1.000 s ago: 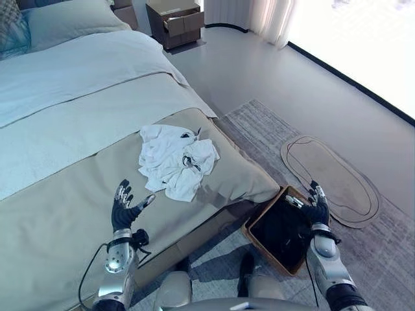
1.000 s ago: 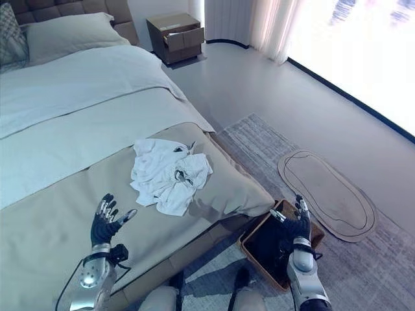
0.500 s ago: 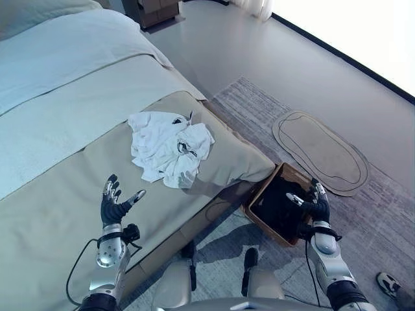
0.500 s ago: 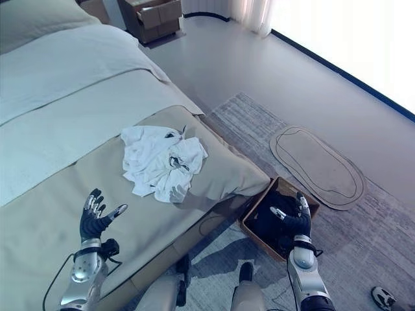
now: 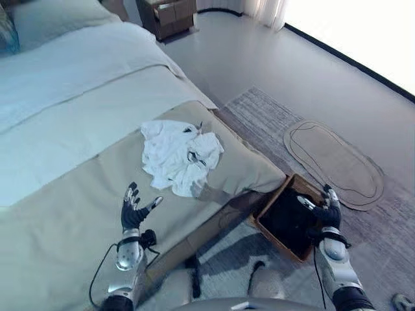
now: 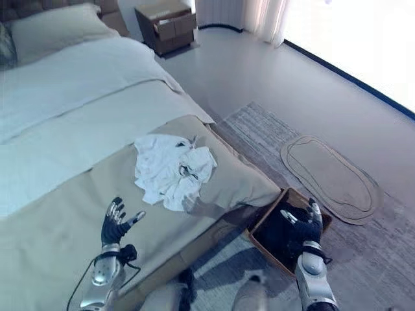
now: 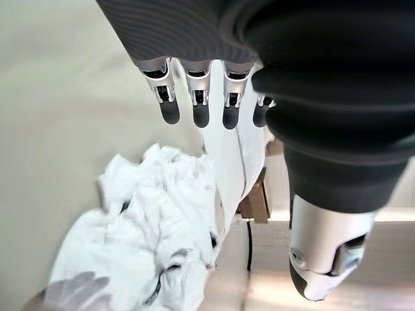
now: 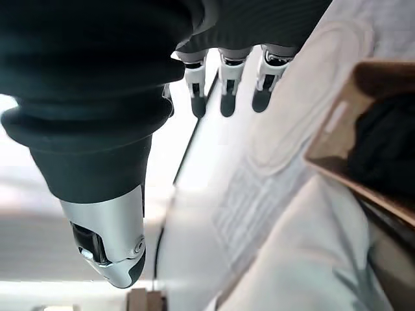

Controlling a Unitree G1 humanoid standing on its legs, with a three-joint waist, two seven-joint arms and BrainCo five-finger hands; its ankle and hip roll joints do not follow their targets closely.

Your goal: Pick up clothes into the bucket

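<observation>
The white clothes lie crumpled on the bed near its corner, well ahead of the empty left hand, whose fingers are spread, while the right hand, relaxed and holding nothing, is held over the bucket on the floor. If the heap is grasped at one edge only, part may be left trailing or dropped between bed and bucket. A rug, a mat and a nightstand are seen beyond.

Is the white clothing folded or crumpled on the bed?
Crumpled: the white clothing lies in a bunched, wrinkled heap on the bed.
</observation>
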